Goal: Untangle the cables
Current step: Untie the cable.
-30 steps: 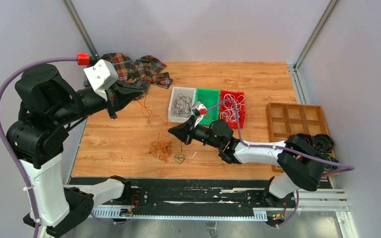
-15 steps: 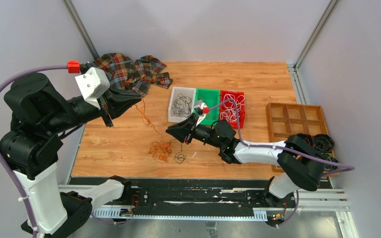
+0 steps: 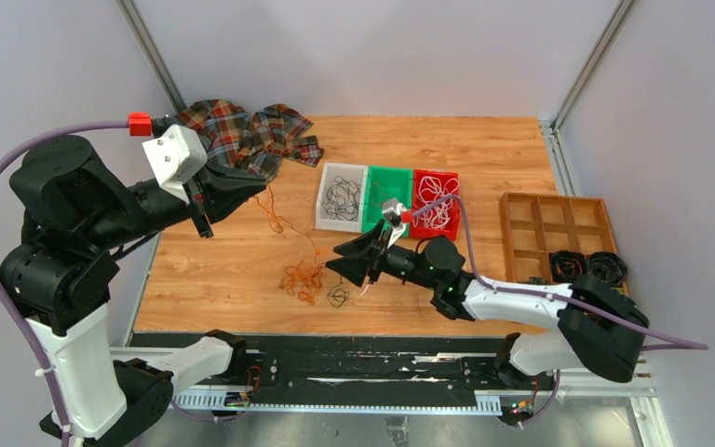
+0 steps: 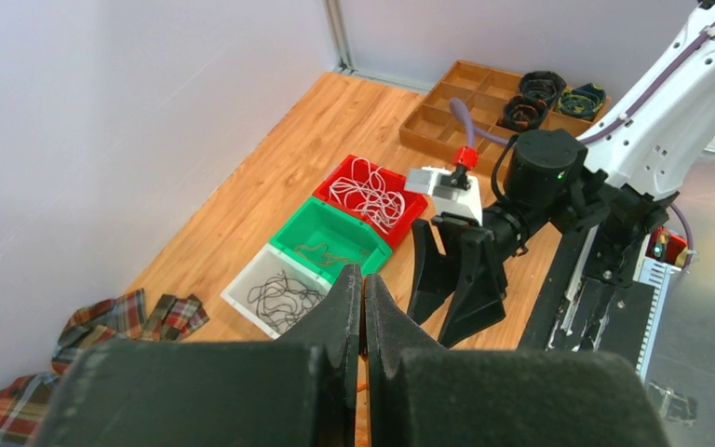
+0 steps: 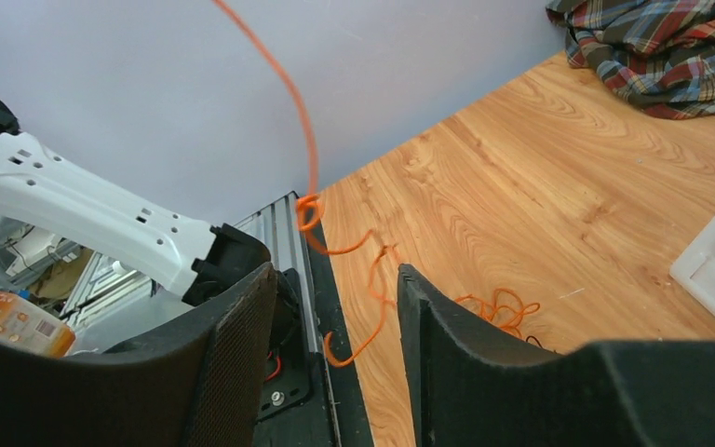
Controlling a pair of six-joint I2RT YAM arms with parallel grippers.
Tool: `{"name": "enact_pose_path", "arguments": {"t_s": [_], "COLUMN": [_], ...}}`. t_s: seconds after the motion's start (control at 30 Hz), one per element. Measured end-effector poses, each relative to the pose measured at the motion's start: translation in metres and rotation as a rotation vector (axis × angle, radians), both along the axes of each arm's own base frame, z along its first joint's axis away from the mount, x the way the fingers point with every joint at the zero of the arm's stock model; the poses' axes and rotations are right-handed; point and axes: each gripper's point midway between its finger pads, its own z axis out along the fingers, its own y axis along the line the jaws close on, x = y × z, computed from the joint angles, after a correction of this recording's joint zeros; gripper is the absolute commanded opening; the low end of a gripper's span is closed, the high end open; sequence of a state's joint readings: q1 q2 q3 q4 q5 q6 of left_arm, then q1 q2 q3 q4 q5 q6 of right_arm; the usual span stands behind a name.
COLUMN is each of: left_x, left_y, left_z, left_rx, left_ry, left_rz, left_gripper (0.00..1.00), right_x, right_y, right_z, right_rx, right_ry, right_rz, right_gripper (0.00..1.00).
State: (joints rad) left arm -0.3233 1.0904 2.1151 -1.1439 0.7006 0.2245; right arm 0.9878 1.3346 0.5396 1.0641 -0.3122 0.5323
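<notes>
A thin orange cable (image 3: pixel 284 223) runs from my left gripper (image 3: pixel 263 191) down to an orange tangle (image 3: pixel 300 277) on the table. In the left wrist view the left gripper (image 4: pixel 363 277) is shut, with a bit of orange showing between its jaws. My right gripper (image 3: pixel 339 260) stands open just right of the tangle. In the right wrist view the orange cable (image 5: pixel 309 158) drops past the open right gripper (image 5: pixel 335 272), and its loose end curls between the jaws without touching them. A black cable loop (image 3: pixel 338 296) and a short white piece (image 3: pixel 365 290) lie beside the tangle.
Behind the tangle stand a white bin (image 3: pixel 325 189) of black cables, a green bin (image 3: pixel 400 179) and a red bin (image 3: pixel 451 179) of white cables. A wooden compartment tray (image 3: pixel 554 200) with dark coils (image 3: pixel 588 267) sits at the right. Plaid cloth (image 3: pixel 247 130) lies at the back left.
My right gripper has opened, let go of the orange cable and drawn back to the right. Earlier the left gripper pulled left with the cable; it has held still since.
</notes>
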Motion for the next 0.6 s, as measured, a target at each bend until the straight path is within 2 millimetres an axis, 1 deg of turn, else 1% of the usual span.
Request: {"name": "enact_pose_path", "arguments": {"t_s": [0.1,0.17,0.3,0.4,0.47,0.53,0.6], "left_x": [0.0,0.0,-0.001,-0.001,-0.001,-0.001,-0.001], "left_y": [0.0,0.0,-0.001,-0.001,-0.001,-0.001,-0.001], "left_z": [0.0,0.0,0.0,0.0,0.0,0.0,0.0], "left_rx": [-0.001,0.0,-0.001,0.0,0.0,0.0,0.0], "left_ry": [0.001,0.001,0.002,0.001,0.001,0.001,0.001], "left_rz": [-0.002,-0.004,-0.006,-0.007,-0.007,-0.007,-0.007], "left_gripper": [0.0,0.0,0.0,0.0,0.0,0.0,0.0], "right_x": [-0.004,-0.007,-0.011,-0.01,-0.008,-0.005,-0.004], "right_y": [-0.005,-0.005,0.002,0.01,0.018,0.027,0.031], "right_z": [0.009,0.012,0.01,0.012,0.018,0.027,0.036], "right_rx": [0.004,0.006,0.007,0.027,0.05,0.082,0.114], "right_ry": [0.001,0.007,0.062,0.117,0.162,0.201,0.234], "right_rz": [0.003,0.019,0.059,0.082,0.099,0.119,0.139], "right_gripper": [0.52,0.54,0.56,0.55,0.48,0.38,0.2]}}
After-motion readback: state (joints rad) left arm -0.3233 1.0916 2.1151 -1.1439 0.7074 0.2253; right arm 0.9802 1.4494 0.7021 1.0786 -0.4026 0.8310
